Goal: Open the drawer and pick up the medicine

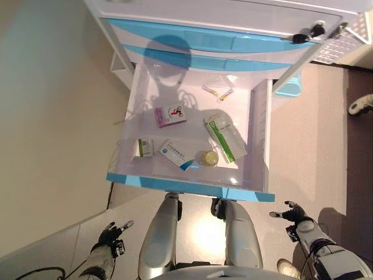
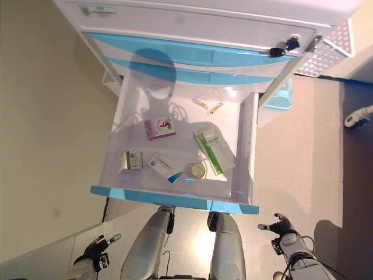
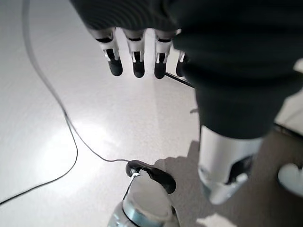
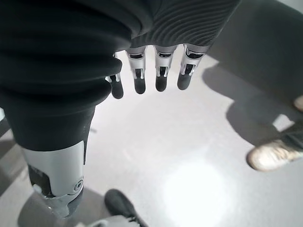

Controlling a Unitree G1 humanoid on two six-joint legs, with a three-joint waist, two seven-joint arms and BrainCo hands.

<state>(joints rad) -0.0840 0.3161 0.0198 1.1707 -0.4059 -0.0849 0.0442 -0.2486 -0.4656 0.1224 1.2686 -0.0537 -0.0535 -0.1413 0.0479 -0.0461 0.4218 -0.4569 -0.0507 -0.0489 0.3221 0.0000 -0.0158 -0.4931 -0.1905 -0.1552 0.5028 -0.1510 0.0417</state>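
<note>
A white drawer with a blue front (image 1: 186, 188) stands pulled out of a white and blue cabinet. Inside lie a pink medicine box (image 1: 170, 115), a small green and white box (image 1: 144, 147), a blue and white box (image 1: 175, 154), a green and white sachet (image 1: 225, 136), a round yellow tin (image 1: 209, 157) and two small vials (image 1: 217, 91). My left hand (image 1: 111, 234) hangs low at the lower left, open and empty. My right hand (image 1: 293, 213) hangs at the lower right, open and empty. Both are well below the drawer's front.
The cabinet's upper blue drawers (image 1: 204, 39) are closed, with keys (image 1: 308, 34) in a lock at its right. A light blue bin (image 1: 289, 87) stands right of the cabinet. A person's shoe (image 1: 361, 105) shows at the far right, another (image 4: 274, 155) in the right wrist view.
</note>
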